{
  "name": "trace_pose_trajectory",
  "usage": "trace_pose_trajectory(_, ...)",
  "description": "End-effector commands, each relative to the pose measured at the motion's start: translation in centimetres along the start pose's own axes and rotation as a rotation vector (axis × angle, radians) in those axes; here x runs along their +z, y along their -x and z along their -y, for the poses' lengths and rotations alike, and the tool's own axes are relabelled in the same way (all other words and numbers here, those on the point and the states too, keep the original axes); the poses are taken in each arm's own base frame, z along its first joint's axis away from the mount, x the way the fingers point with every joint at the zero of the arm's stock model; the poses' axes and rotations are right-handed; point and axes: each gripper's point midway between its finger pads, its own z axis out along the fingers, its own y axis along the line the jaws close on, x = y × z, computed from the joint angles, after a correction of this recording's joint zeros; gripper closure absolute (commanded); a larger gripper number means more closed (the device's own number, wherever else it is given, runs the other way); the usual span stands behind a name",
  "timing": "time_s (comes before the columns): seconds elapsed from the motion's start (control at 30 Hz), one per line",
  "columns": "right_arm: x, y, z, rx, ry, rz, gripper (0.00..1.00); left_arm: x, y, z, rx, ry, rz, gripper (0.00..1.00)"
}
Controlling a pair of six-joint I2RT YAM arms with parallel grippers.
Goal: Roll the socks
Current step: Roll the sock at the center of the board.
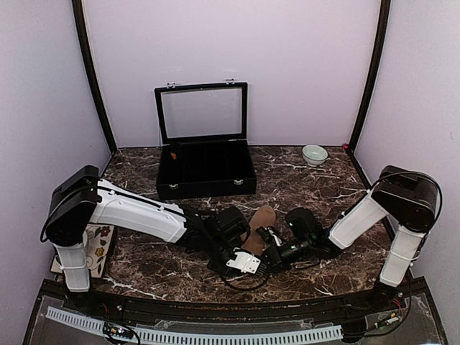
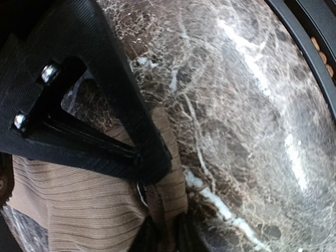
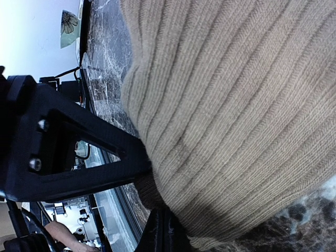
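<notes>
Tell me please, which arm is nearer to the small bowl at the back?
Right. The right arm lies in front of the bowl, on the same side of the table; the left arm reaches in from the opposite side.

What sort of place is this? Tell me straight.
Likely a robot lab test cell: a left arm and right arm bolted at the near edge of a marble-look table, plain lilac walls closing it in, and staged props: a tan sock, a black case, a bowl.
</notes>
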Motion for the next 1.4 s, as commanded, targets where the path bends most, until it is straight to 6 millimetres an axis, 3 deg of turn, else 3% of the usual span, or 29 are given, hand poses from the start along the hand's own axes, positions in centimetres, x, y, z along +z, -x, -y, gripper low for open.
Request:
trace_pose_trajectory(0.0, -0.6, -2.4, 5.2, 0.140, -0.180, -0.022, 1.00, 1.1, -1.4, 0.5, -0.047, -0.039, -0.042, 0.87)
trace_pose_trajectory(0.3, -1.0, -1.6, 5.1, 0.084, -0.197, 0.023, 0.97, 1.7, -2.4, 2.3, -0.178, -0.222, -0.041, 0.98)
trace_pose_trajectory(0.5, -2.1, -0.1, 4.5, -0.002, -0.253, 0.082, 0.90, 2.0, -3.4, 3.6, -0.253, -0.339, -0.062, 1.00)
trace_pose_trajectory(0.63, -3.3, 0.9, 3.9, -0.075, -0.300, 0.134, 0.83, 2.1, -3.7, 4.1, -0.284, -0.390, -0.064, 1.00)
trace_pose_trajectory(0.83, -6.1, 2.9, 1.8, -0.210, -0.308, 0.311, 0.82, 1.9, -3.8, 4.5, -0.344, -0.485, -0.055, 1.00)
trace_pose_trajectory(1.03, -9.7, 3.6, -0.7, -0.381, -0.340, 0.458, 0.82, 1.6, -3.9, 5.1, -0.382, -0.564, -0.036, 1.00)
trace_pose_trajectory(1.1, -11.6, 4.2, -2.7, -0.480, -0.355, 0.547, 0.73, 1.5, -4.0, 5.4, -0.395, -0.586, -0.044, 1.00)
trace_pose_trajectory(1.13, -12.9, 4.6, -4.3, -0.524, -0.337, 0.610, 0.57, 1.5, -4.0, 5.4, -0.408, -0.596, -0.042, 1.00)
trace_pose_trajectory(1.17, -14.0, 4.9, -5.2, -0.554, -0.332, 0.664, 0.20, 1.4, -3.9, 5.4, -0.424, -0.608, -0.038, 1.00)
trace_pose_trajectory(1.2, -15.0, 5.2, -6.1, -0.578, -0.318, 0.724, 0.03, 1.4, -3.9, 5.4, -0.439, -0.621, -0.031, 1.00)
trace_pose_trajectory(1.3, -18.9, 6.6, -7.7, -0.497, -0.256, 0.956, 0.01, 1.3, -3.7, 5.7, -0.482, -0.666, -0.024, 1.00)
trace_pose_trajectory(1.37, -20.1, 6.5, -8.8, -0.512, -0.218, 1.012, 0.01, 1.1, -3.7, 5.8, -0.517, -0.694, -0.023, 1.00)
